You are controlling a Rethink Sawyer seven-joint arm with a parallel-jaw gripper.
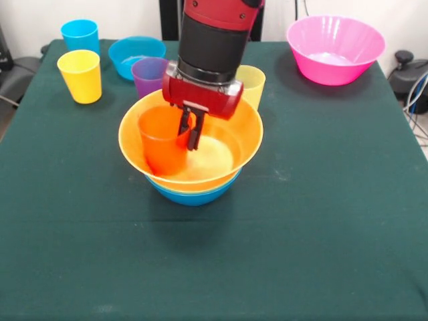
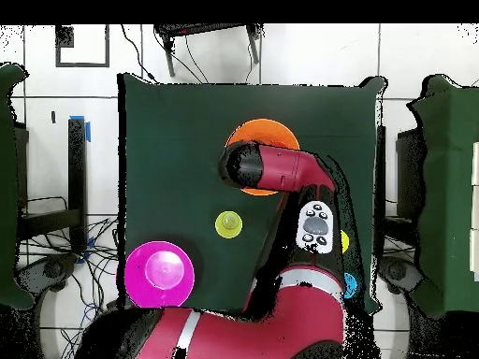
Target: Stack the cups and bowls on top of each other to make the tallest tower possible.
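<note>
An orange cup (image 1: 160, 142) stands inside the large orange-yellow bowl (image 1: 224, 157), which is nested in a medium blue bowl (image 1: 194, 196) mid-table; together they form the tower. My gripper (image 1: 189, 130) reaches down into the bowl. Its dark fingers (image 1: 195, 136) sit close together astride the cup's right wall, one inside the rim and one outside, shut on it. In the overhead view the arm (image 2: 281, 168) covers the gripper and most of the orange-yellow bowl (image 2: 267, 131).
Behind the tower stand a purple cup (image 1: 148, 73), a pale yellow-green cup (image 1: 254, 81), a small blue bowl (image 1: 136, 55), a yellow cup (image 1: 80, 75) and a blue cup (image 1: 80, 35). A large pink bowl (image 1: 334, 48) sits in the far right corner.
</note>
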